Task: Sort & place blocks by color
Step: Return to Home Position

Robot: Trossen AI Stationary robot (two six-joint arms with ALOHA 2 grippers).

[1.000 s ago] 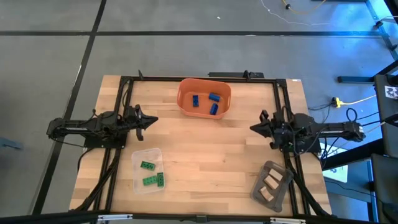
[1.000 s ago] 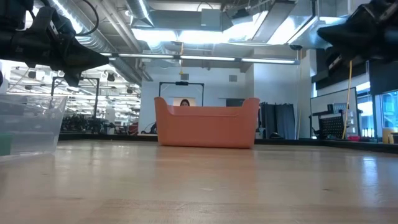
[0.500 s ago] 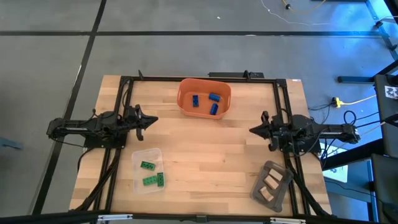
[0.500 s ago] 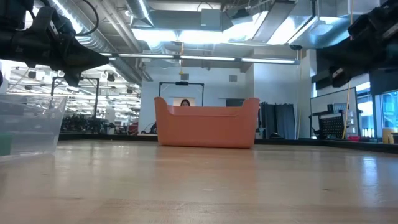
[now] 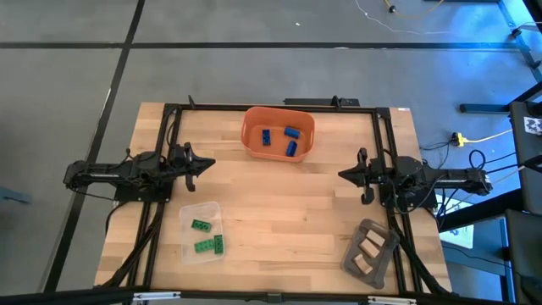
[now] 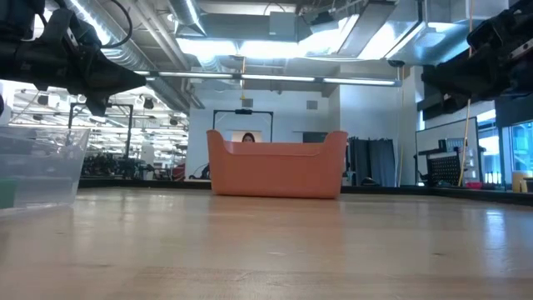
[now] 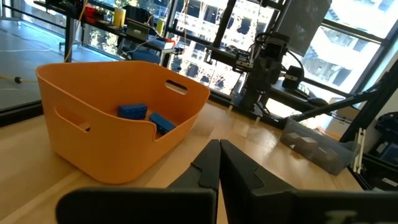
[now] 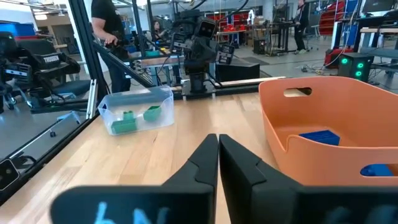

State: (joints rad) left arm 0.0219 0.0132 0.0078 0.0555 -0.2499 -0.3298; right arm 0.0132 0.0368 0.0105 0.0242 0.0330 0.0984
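Observation:
Three blue blocks (image 5: 290, 133) lie in the orange bin (image 5: 247, 135) at the table's far middle. Green blocks (image 5: 201, 225) lie in the clear tray (image 5: 188, 212) near the front left. Pale tan blocks (image 5: 370, 246) lie in the grey tray (image 5: 351, 254) at the front right. My left gripper (image 5: 212, 163) hovers shut at the table's left side, pointing level toward the middle, with nothing in it. My right gripper (image 5: 341, 175) hovers shut at the right side, facing it, also with nothing in it. The wrist views show each pair of fingertips closed together (image 7: 219, 144) (image 8: 217, 138).
A black frame (image 5: 271, 108) runs along the table's far edge and down both sides beneath the arms. The bare wooden tabletop (image 5: 279, 203) lies between the two grippers and the three containers. A person stands in the room beyond the table.
My right gripper has rolled about its own pointing line and tipped down to level at the table's right side, staying shut. The blocks and containers have not moved.

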